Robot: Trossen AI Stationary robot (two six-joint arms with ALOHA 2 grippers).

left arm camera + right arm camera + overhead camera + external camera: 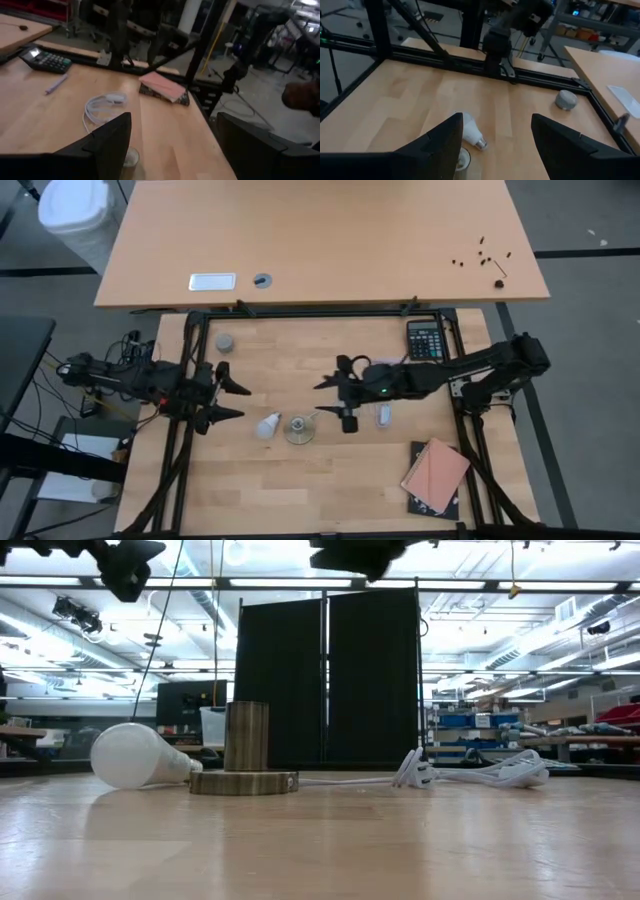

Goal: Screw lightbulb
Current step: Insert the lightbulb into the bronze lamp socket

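White pear-shaped lightbulb (267, 425), lying on its side lower centre, just left of the round brass socket base (298, 429). Right gripper (334, 400) above, fingers spread, empty; left gripper (229, 400) spread, beside. Advice: grasp the glass end, align thread upright. Nearby: coiled white cord (383, 415), grey cap (224, 342), calculator (426, 339)

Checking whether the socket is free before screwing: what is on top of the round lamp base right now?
Nothing sits on the lamp base except its own upright socket. The lightbulb lies on its side on the table beside it. The socket's inside cannot be seen clearly.
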